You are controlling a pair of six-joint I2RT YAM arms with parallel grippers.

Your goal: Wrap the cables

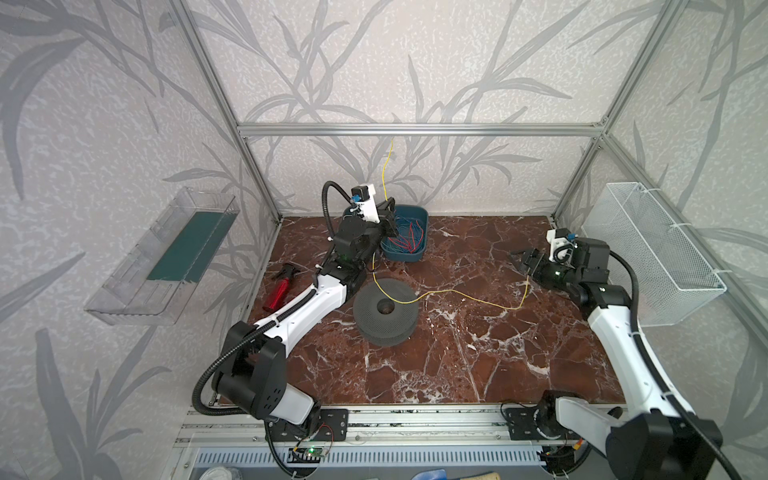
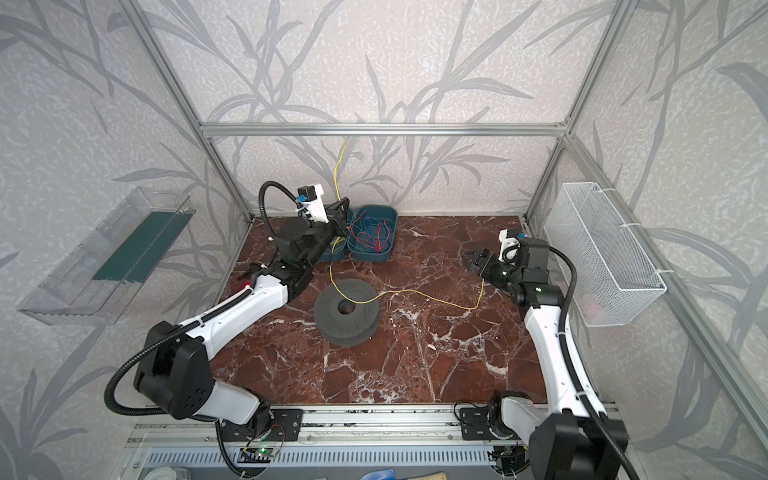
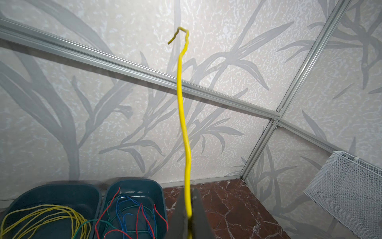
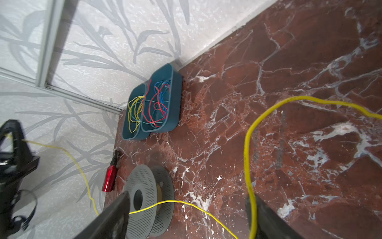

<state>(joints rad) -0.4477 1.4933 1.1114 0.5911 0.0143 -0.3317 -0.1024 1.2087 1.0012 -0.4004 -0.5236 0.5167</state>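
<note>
A long yellow cable (image 1: 457,293) (image 2: 415,293) lies across the marble table. Raised beside the blue bins, my left gripper (image 1: 388,210) (image 2: 341,210) (image 3: 189,192) is shut on this cable (image 3: 182,103), whose free end pokes up toward the back wall. From that grip it drops over the grey spool (image 1: 386,311) (image 2: 347,309) (image 4: 144,198) and runs right. My right gripper (image 1: 517,257) (image 2: 467,259) (image 4: 187,196) is open above the table, and the cable (image 4: 247,144) loops up close along one finger. More yellow cables (image 3: 41,219) (image 4: 134,111) sit coiled in one bin.
Two blue bins (image 1: 403,255) (image 3: 132,182) (image 4: 175,103) stand at the back wall, one holding red, blue and green wires. A red spray bottle (image 1: 280,286) (image 4: 110,178) lies left of the spool. A white mesh basket (image 1: 652,249) hangs at right, a clear shelf (image 1: 166,257) at left.
</note>
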